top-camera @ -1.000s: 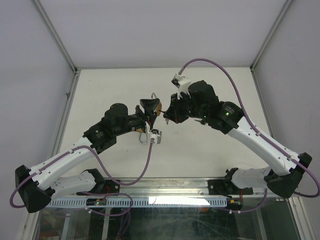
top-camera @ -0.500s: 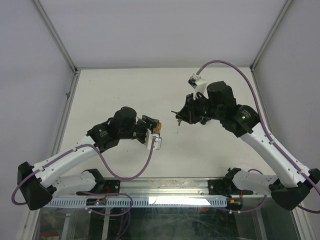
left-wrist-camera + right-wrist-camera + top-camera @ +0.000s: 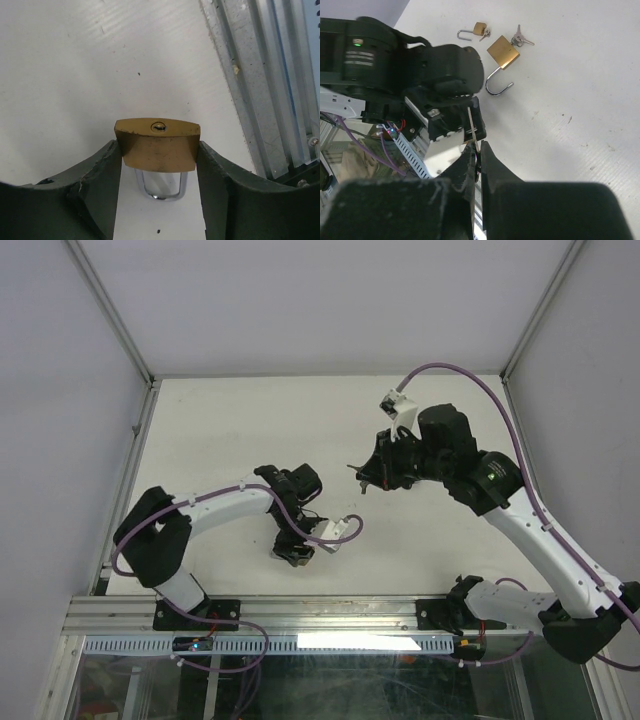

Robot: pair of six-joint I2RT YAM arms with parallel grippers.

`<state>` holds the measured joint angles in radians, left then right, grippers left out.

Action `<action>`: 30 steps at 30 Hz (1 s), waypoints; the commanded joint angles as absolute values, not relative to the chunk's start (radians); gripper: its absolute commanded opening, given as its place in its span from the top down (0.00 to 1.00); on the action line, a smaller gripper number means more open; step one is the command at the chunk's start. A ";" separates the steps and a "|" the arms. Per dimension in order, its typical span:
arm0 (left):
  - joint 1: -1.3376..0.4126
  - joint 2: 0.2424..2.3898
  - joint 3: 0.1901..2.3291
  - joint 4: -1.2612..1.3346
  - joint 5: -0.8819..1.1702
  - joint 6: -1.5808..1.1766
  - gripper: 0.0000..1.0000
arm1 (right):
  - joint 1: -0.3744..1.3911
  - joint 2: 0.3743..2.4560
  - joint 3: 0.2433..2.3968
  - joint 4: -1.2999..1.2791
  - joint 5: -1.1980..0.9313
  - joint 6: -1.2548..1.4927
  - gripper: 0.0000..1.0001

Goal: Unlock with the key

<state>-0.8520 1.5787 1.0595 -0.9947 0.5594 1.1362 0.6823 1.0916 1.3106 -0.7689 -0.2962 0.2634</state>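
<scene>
Closest to the front edge, the left gripper (image 3: 295, 552) sits low over the matte white table (image 3: 60, 75), just beside the ribbed aluminium rail (image 3: 270, 100). Its two dark, scuffed fingers (image 3: 100, 185) are squeezed against the sides of a brass padlock (image 3: 157, 150). The body is chunky with rounded corners and looks dull and a bit scratched. The keyhole (image 3: 159, 127) faces the wrist camera, and the shiny chrome shackle (image 3: 159, 189) pokes out the far side toward the table.

Further back and well apart, the right gripper (image 3: 362, 476) is up off the surface, jaws pinched together on a thin flat metal key (image 3: 471, 125) whose blade sticks out edge-on.

Beyond that, the right wrist view shows two more locks lying flat with their shackles swung open: a small padlock (image 3: 479, 29) and a bigger padlock (image 3: 502, 51), each with keys right beside it.
</scene>
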 commanded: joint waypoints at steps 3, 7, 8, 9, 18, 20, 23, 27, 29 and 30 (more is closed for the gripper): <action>-0.859 1.729 1.188 -1.000 0.528 1.147 1.00 | 0.679 1.044 1.304 -0.740 -0.294 0.264 1.00; -0.859 1.849 1.276 -1.004 0.488 1.122 1.00 | 0.678 1.036 1.305 -0.741 -0.291 0.267 1.00; -0.859 1.863 1.286 -0.971 0.459 1.097 1.00 | 0.679 1.034 1.306 -0.742 -0.293 0.267 1.00; -0.859 1.873 1.294 -0.946 0.429 1.070 0.93 | 0.679 1.034 1.307 -0.741 -0.295 0.266 1.00; -0.779 1.683 1.272 -1.047 0.602 1.324 0.01 | 0.678 1.043 1.321 -0.745 -0.301 0.253 1.00; -0.706 1.638 1.271 -1.115 0.664 1.404 0.01 | 0.677 1.041 1.321 -0.746 -0.299 0.253 1.00; -0.601 1.616 1.245 -1.170 0.654 1.403 0.02 | 0.677 1.036 1.318 -0.746 -0.296 0.256 1.00; -0.504 1.507 1.087 -1.194 0.635 1.523 0.11 | 0.678 1.029 1.315 -0.742 -0.295 0.263 1.00; -0.502 1.391 0.978 -1.149 0.645 1.630 0.29 | 0.678 1.030 1.313 -0.738 -0.297 0.266 1.00; -0.503 1.335 0.930 -1.108 0.658 1.692 0.43 | 0.677 1.033 1.313 -0.736 -0.297 0.267 1.00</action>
<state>-0.4911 1.5246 1.0725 -1.1110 0.5789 1.4391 0.6823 1.0592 1.2953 -0.7719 -0.2943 0.2638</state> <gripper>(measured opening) 0.742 0.020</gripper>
